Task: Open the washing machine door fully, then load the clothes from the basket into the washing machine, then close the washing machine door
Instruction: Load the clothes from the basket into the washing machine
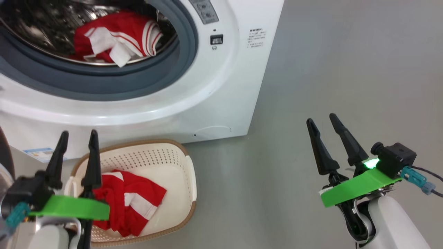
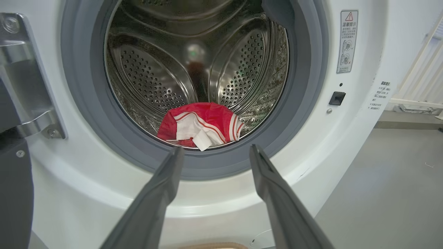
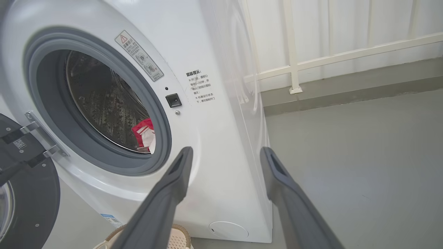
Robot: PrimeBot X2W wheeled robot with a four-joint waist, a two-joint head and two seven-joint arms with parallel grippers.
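- While the door [image 3: 31, 207] is swung wide on its hinge [image 2: 31, 86], left of the opening, the drum [image 2: 152, 79] of the washer [image 1: 221, 86] is laid bare.
- One red-and-white jersey [image 1: 117, 38] is lodged at the drum's front lip, with a white flap draped toward the grey seal [image 1: 104, 86].
- The rest of the clothes [image 1: 131, 200], red with white stripes, is heaped in the basket [image 1: 183, 180], toward its left side.
- The basket is set on the floor [image 1: 346, 69], just in front of the washer's lower panel.
- The left gripper [image 1: 79, 133] is seen with fingers spread and nothing pinched. It is held above the basket's left end and aimed at the drum mouth.
- The right gripper [image 1: 321, 118] is seen with fingers spread and nothing held. It is kept over bare floor, well apart from the basket and off the washer's right corner.
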